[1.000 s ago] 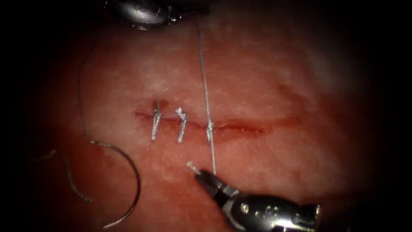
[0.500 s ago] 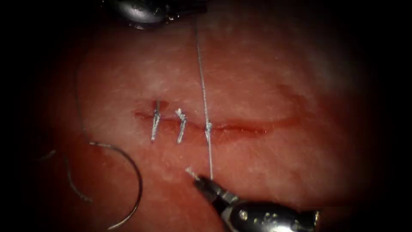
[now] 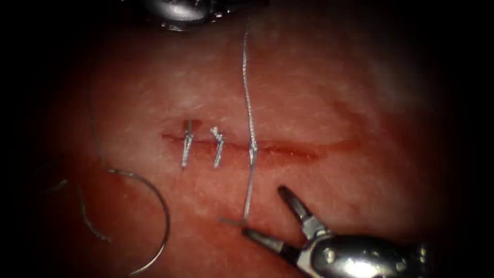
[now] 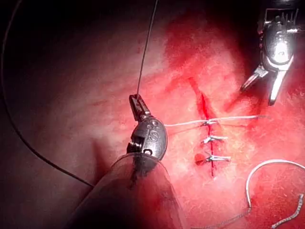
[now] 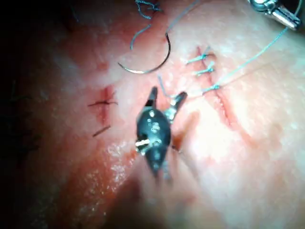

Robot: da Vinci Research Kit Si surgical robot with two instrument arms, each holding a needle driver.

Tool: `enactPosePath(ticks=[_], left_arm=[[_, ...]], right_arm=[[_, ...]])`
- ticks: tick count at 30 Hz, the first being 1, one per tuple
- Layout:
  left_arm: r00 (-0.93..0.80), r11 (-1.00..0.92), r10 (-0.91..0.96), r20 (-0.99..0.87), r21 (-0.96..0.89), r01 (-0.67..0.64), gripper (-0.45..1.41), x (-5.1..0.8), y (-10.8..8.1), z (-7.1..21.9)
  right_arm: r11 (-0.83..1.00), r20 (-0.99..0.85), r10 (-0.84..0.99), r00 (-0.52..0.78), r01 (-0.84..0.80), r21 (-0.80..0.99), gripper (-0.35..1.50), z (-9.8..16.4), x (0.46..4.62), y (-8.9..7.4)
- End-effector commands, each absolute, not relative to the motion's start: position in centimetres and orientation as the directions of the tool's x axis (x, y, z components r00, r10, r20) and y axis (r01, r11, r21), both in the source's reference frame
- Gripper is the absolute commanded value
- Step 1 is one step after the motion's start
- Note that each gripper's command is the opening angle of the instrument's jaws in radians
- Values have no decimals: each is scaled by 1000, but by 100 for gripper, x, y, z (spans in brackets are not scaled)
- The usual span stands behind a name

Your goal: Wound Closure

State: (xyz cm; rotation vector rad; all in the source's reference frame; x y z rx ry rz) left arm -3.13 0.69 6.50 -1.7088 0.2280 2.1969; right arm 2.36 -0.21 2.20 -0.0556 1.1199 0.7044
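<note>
My right tool [image 3: 265,211] stands below the cut [image 3: 293,152] with its jaws wide open and nothing between them. The thread's short tail [image 3: 249,190] lies slack on the tissue just beside its lower jaw. From the third stitch's knot [image 3: 252,150] the thread [image 3: 246,77] runs up to my left tool [image 4: 137,101], whose jaws are shut on it. The curved needle [image 3: 163,216] lies free on the tissue at the lower left, not in the tissue. In the right wrist view the open right tool [image 5: 167,95] sits near the needle [image 5: 152,67].
Two finished stitches [image 3: 186,146] [image 3: 218,146] cross the cut's left end. The cut's right part [image 3: 319,150] stays open, with red fluid along it. A loose thread piece [image 3: 87,219] lies at the far left beside the needle's trailing thread [image 3: 95,128].
My right tool's jaws have opened and let go of the thread's tail, then drawn back to the right. The taut thread has gone slack. The left tool holds on.
</note>
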Motion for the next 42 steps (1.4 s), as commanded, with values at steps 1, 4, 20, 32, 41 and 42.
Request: enactPosePath(ticks=[1,4,20,32,41,42], left_arm=[[-208,-928,179,-962,-94,-360,-45,-319,60,649],[-194,-930,190,-962,-113,-350,-45,-326,55,629],[-146,-942,199,-969,-148,-301,-45,-341,30,578],[-149,-947,189,-971,-141,-288,-45,-347,14,557],[-144,-948,192,-971,-145,-284,-45,-353,9,540],[-144,-948,192,-971,-145,-284,-45,-355,8,539]], right_arm=[[774,-828,509,235,-546,321,111,219,236,-22],[761,-818,529,227,-554,339,110,218,234,-4],[742,-781,568,260,-571,350,118,283,272,69],[712,-729,629,270,-578,399,116,326,281,71],[710,-727,634,263,-571,412,116,324,288,72],[710,-728,634,262,-570,413,116,325,290,73]])
